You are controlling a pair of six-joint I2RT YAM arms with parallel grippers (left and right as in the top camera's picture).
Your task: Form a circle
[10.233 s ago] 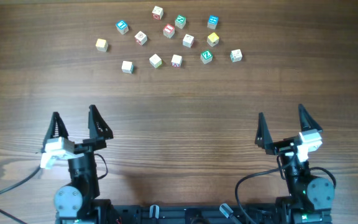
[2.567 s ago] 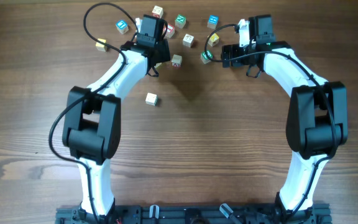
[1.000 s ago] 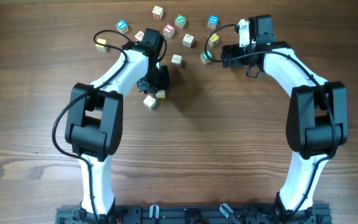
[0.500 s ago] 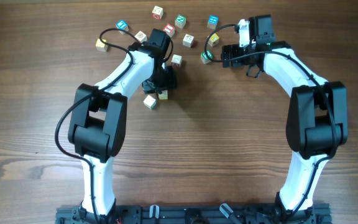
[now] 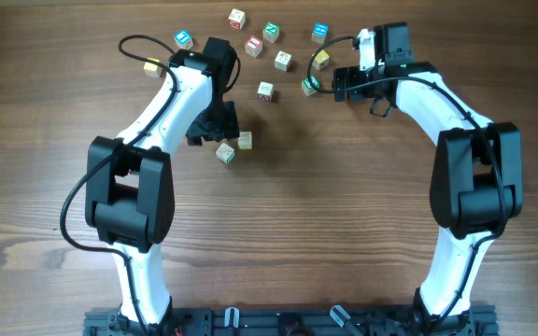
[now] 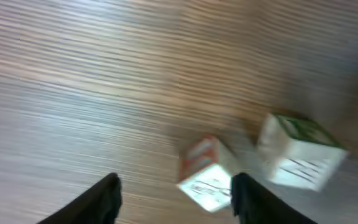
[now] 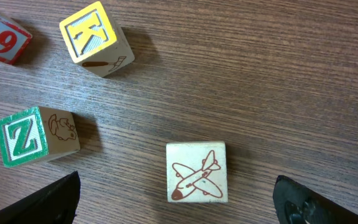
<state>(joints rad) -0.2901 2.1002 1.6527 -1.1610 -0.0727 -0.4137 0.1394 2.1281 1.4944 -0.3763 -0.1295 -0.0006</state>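
Note:
No circle shows in any view; the little letter cubes lie scattered. Two pale cubes sit close together below the scatter, one (image 5: pixel 225 152) left of the other (image 5: pixel 245 140). Blurred in the left wrist view, they are a red-edged one (image 6: pixel 207 175) and a green-marked one (image 6: pixel 298 151). My left gripper (image 5: pixel 215 127) (image 6: pixel 176 200) hangs open just left of them, holding nothing. My right gripper (image 5: pixel 339 84) (image 7: pixel 179 205) stands wide open around a pale airplane cube (image 7: pixel 196 172), apart from it. The green Z cube (image 5: pixel 309 86) (image 7: pixel 35 136) lies just beyond.
A yellow K cube (image 5: pixel 319 58) (image 7: pixel 96 38) and a red-faced 9 cube (image 7: pixel 2 40) lie near the right gripper. Several more cubes are strewn along the far side, among them blue ones (image 5: pixel 184 38) (image 5: pixel 319 34) and a pale one (image 5: pixel 265 90).
My left gripper has left a pale cube beside the other one and drawn back to the left. The right arm has moved in low over the scatter.

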